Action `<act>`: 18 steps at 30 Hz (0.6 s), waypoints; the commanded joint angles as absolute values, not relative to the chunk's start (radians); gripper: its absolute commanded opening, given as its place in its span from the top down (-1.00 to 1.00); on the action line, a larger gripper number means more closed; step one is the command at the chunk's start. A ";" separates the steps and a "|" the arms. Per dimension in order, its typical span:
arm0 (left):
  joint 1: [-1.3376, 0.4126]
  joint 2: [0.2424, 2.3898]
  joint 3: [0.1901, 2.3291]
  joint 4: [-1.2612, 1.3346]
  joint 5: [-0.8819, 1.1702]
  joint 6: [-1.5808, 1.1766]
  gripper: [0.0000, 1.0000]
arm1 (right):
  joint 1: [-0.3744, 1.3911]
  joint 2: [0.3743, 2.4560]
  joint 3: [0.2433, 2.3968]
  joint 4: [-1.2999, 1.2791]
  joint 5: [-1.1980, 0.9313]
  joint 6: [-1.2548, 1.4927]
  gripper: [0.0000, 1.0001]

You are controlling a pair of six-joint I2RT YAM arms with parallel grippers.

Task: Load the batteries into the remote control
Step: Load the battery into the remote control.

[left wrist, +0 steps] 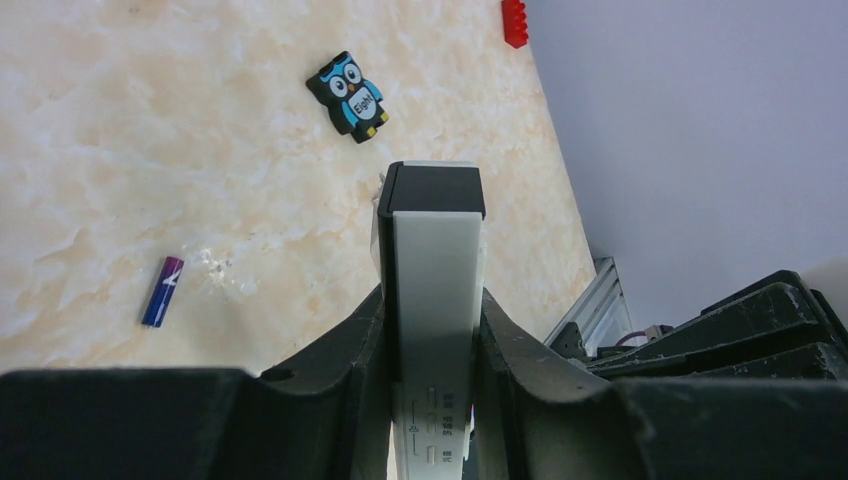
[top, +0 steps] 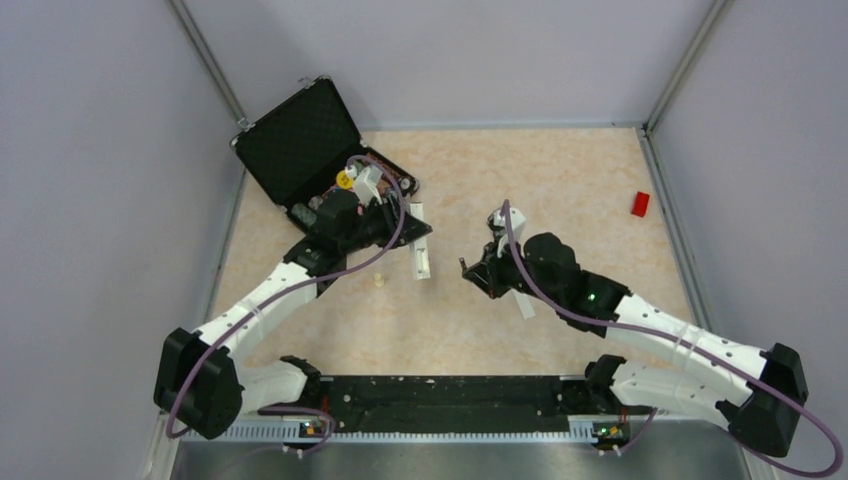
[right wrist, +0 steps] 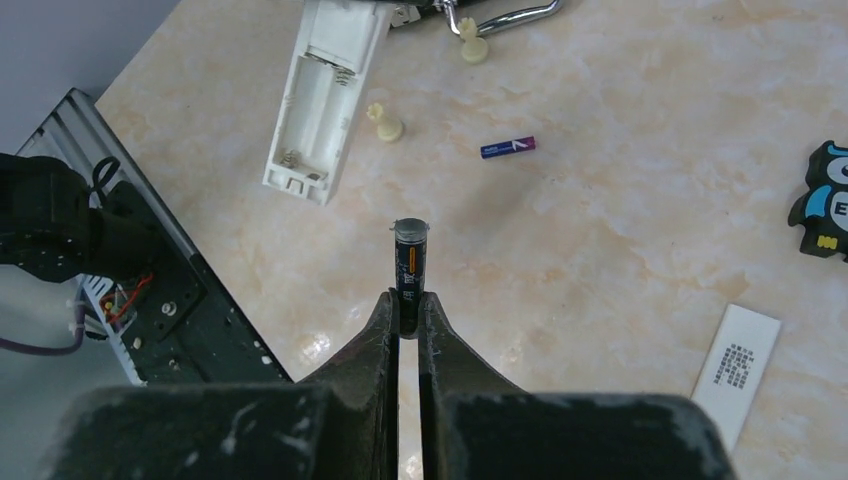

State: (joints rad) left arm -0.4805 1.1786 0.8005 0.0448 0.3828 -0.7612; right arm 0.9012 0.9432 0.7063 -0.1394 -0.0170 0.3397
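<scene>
Right gripper: fingers pinched tight on one battery. Its far end stuck out past the tips, probably so it could go in end-first. Left gripper clamped the remote control by its sides, likely to steady it. The open bay faced up, ahead-left of the gripped battery and well apart. Second battery lay loose on the table, farther out.

- Table: beige marbled top.
- Black case: open, upper left of top view.
- Red block: right side of top view.
- Loose battery: lying flat, upper centre of right wrist view.
- White cover: lower right of right wrist view.
</scene>
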 commanded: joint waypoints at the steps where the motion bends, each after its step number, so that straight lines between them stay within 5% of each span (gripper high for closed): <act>1: -0.478 1.210 0.853 0.184 0.471 -0.725 1.00 | 0.909 1.015 0.852 -0.223 -0.071 0.341 1.00; 18: -0.490 1.371 0.788 0.406 0.611 -1.057 1.00 | 0.868 1.312 1.274 -0.776 -0.175 0.708 1.00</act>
